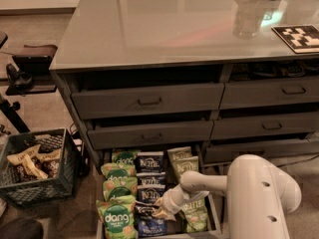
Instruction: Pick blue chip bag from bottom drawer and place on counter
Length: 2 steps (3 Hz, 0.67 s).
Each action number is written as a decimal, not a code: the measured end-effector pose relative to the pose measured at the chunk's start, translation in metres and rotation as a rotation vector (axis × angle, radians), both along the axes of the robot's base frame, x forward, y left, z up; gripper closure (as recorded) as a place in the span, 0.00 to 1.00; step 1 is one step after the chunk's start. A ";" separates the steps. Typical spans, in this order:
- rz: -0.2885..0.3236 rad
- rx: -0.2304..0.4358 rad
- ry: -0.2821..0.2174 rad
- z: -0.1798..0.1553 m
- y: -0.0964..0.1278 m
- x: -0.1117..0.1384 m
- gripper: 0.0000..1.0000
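The bottom drawer (216, 222) is pulled out near the floor and holds three columns of bags. The middle column is several dark navy blue chip bags (149, 161) with white logo panels. Bright green dang bags (118, 216) fill the left column and olive-green Kettle bags (185, 165) the right. My gripper (162, 211) is down in the drawer at the front of the middle column, right on a blue bag (146, 212) and partly covering it. The white arm (254, 193) reaches in from the lower right. The glossy grey counter (164, 24) spans the top.
Grey drawers with bar handles (149, 102) are stacked above the open one. A black crate (35, 166) with snack items stands on the floor at left, beside a black stand (30, 59). A clear bottle (247, 16) and a checkered marker (299, 36) are on the counter's right.
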<state>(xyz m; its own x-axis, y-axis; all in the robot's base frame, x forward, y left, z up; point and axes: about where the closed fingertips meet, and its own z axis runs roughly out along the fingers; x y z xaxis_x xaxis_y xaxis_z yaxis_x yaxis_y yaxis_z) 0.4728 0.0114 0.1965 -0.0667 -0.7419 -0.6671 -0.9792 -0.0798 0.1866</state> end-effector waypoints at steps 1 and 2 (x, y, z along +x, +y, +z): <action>0.000 0.000 0.000 0.000 0.000 0.000 1.00; 0.000 0.000 0.000 0.000 0.000 0.000 1.00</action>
<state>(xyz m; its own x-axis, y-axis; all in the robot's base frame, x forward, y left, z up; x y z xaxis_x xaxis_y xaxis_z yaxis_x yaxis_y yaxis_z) 0.4727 0.0114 0.1966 -0.0665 -0.7418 -0.6673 -0.9792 -0.0800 0.1865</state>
